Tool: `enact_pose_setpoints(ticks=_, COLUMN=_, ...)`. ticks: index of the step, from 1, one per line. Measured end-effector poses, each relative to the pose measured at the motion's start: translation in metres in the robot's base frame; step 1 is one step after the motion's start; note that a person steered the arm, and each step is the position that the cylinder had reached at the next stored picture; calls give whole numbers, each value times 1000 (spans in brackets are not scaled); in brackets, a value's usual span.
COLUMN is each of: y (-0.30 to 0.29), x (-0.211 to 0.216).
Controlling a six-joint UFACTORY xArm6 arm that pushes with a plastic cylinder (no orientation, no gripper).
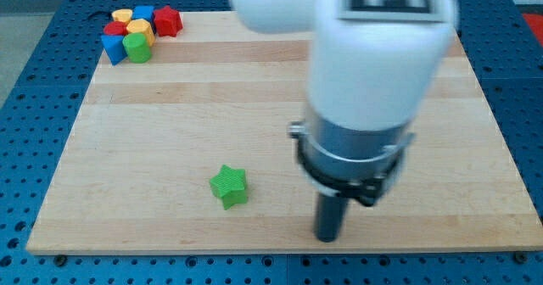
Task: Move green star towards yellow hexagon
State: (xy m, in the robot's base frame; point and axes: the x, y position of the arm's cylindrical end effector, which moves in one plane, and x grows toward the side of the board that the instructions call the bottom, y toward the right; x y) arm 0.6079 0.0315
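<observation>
The green star [229, 187] is seen near the worktop's [170, 107] bottom edge, my tip [327, 237] to its right, apart; no pincer is fitted.

The surface [170, 107] is pale wood, banded planks with a smooth, faintly satin finish. Around it, blue sheet [34, 56] studded with holes, matt. The green star [229, 187] looks like smooth matt plastic. Upper left, the cluster reads the same: red block [168, 19], yellow hexagon [122, 16], green block [137, 47]. The arm's white shell [373, 64] is glossy plastic, over a grey metallic collar [352, 145]; the rod down to my tip [327, 238] is dark and dull.
</observation>
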Motion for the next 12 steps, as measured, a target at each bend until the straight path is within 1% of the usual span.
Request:
enact_pose_setpoints(ticks=1, y=-50, x=-7)
enact_pose_setpoints(ticks=2, y=-89, x=-41)
enact_pose_setpoints(ticks=3, y=-114, x=-79)
enact_pose_setpoints(ticks=4, y=-120, x=-77)
enact_pose_setpoints(ticks=5, y=-120, x=-56)
enact_pose_setpoints(ticks=6, y=-140, x=-22)
enact_pose_setpoints(ticks=7, y=-181, x=-14)
enact_pose_setpoints(ticks=8, y=-182, x=-48)
enact_pose_setpoints(ticks=9, y=-169, x=-88)
enact_pose_setpoints(ticks=10, y=-160, x=-109)
enact_pose_setpoints(ticks=11, y=-174, x=-87)
enact_pose_setpoints(ticks=12, y=-163, x=-62)
